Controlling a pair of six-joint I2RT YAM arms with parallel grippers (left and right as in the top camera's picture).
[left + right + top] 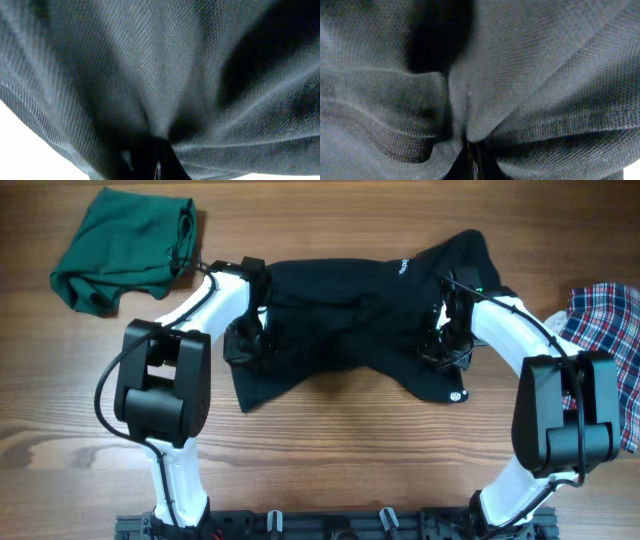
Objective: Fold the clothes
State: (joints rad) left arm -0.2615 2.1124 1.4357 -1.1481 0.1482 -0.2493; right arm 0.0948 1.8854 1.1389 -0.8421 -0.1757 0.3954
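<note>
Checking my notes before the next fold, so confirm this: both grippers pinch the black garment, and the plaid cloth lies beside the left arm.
One error: the plaid cloth lies beside the right arm, as the overhead view shows; the green garment is the one by the left arm. The left gripper and right gripper do pinch the black garment.

1. Brown wooden table (330,450): from overhead I see its grain running left to right, with faint long seams between the planks.
2. Black metal rail (330,525): it lies along the table's near edge, with small black fittings spaced along it.
3. Washed-out white patch (20,150): it fills my left wrist view's lower-left corner, and I cannot tell what it is.
</note>
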